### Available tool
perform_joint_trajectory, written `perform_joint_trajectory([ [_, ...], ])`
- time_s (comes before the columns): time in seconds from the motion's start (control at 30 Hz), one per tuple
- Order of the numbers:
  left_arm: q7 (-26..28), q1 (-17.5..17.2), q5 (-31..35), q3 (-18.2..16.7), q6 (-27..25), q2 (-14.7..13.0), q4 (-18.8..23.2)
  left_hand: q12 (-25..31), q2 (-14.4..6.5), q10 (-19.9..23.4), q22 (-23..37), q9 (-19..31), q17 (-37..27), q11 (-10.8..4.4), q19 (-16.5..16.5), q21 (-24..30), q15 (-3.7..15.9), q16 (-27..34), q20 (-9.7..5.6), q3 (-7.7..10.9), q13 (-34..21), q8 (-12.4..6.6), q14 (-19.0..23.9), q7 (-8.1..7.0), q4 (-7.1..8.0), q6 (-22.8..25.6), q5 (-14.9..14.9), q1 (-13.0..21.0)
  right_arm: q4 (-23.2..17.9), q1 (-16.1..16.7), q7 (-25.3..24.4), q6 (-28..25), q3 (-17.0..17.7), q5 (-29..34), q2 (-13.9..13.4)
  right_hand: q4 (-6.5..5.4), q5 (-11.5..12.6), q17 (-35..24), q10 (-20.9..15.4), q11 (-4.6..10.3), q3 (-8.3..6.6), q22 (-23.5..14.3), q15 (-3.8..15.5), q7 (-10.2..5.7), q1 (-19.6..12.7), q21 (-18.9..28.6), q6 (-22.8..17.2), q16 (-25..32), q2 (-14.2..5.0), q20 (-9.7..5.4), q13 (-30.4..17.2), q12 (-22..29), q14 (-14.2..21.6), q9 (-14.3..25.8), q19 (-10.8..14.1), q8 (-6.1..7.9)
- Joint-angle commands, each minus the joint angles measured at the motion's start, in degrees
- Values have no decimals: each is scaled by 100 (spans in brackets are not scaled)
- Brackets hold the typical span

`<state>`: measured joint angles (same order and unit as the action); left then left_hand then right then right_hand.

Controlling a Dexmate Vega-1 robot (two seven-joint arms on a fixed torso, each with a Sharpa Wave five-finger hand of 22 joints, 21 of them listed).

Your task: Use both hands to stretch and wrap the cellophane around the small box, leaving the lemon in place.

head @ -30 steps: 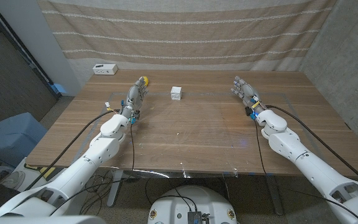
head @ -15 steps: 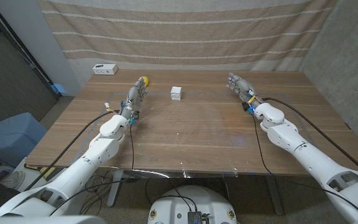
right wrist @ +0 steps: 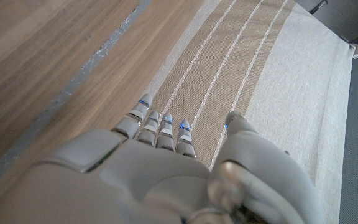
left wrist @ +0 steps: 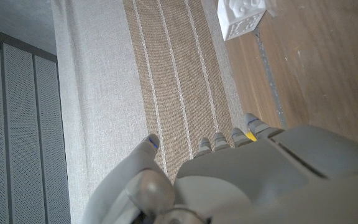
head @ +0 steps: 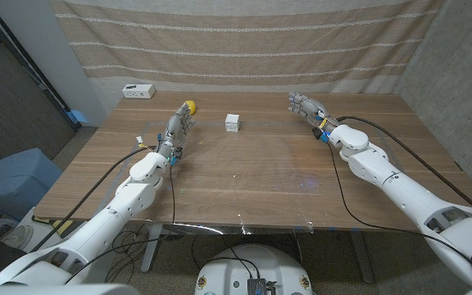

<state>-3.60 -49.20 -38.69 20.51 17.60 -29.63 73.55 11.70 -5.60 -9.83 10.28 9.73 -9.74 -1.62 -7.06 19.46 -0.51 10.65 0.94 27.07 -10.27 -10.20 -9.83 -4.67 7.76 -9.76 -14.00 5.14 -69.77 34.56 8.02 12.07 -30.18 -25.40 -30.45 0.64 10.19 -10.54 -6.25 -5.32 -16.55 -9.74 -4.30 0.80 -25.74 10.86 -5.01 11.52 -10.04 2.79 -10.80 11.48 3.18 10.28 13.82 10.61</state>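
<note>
The small white box (head: 233,123) stands at the far middle of the table, and it shows again in the left wrist view (left wrist: 246,15). A clear cellophane sheet (head: 260,176) lies flat on the wood in front of it, marked by faint edges and glints. The yellow lemon (head: 190,106) sits just beyond the fingertips of my left hand (head: 178,125), which is open with fingers stretched out left of the box. My right hand (head: 305,106) is open too, hovering right of the box near the sheet's far right corner. Both hands, the left (left wrist: 241,174) and the right (right wrist: 166,168), hold nothing.
A white device (head: 138,91) lies at the table's far left corner. A striped curtain (head: 244,41) hangs close behind the table's far edge. A blue bin (head: 11,176) stands on the floor to the left.
My right hand has moved left and toward the far edge, closer to the box. The left hand, box and lemon have stayed put.
</note>
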Motion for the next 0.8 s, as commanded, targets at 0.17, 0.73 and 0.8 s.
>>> perform_joint_trajectory([
  [0.17,45,-106,-15,-59,35,-49,75,31,-122,-202,14,14,-21,38,-2,-40,-23,13,51,11,-16,-34,-378,-45,-24,-167,19,14,96,-526,199,-227,-448,666,55,2,39,-32,-19,115,-119,-14,105,-146,-93,6,-8,14,-66,-85,-23,7,-11,16,-65,18],
  [0.73,122,-202,-12,-114,58,-105,182,29,-123,-159,18,18,-23,111,29,-76,-59,5,58,1,-18,-74,-336,-72,-21,-8,21,7,54,-1023,205,-482,-980,1626,85,17,72,-45,-32,189,-293,-16,191,-212,-209,15,-44,18,-148,-130,-28,5,-16,18,-75,30],
  [0.8,110,-206,-24,-116,45,-112,192,23,-121,-165,18,20,-23,118,34,-85,-86,2,68,-2,-20,-85,-330,-66,-20,43,22,5,42,-1071,205,-496,-1029,1726,92,17,75,-46,-40,197,-310,-17,205,-210,-220,21,-48,25,-149,-130,-28,8,0,18,-62,31],
])
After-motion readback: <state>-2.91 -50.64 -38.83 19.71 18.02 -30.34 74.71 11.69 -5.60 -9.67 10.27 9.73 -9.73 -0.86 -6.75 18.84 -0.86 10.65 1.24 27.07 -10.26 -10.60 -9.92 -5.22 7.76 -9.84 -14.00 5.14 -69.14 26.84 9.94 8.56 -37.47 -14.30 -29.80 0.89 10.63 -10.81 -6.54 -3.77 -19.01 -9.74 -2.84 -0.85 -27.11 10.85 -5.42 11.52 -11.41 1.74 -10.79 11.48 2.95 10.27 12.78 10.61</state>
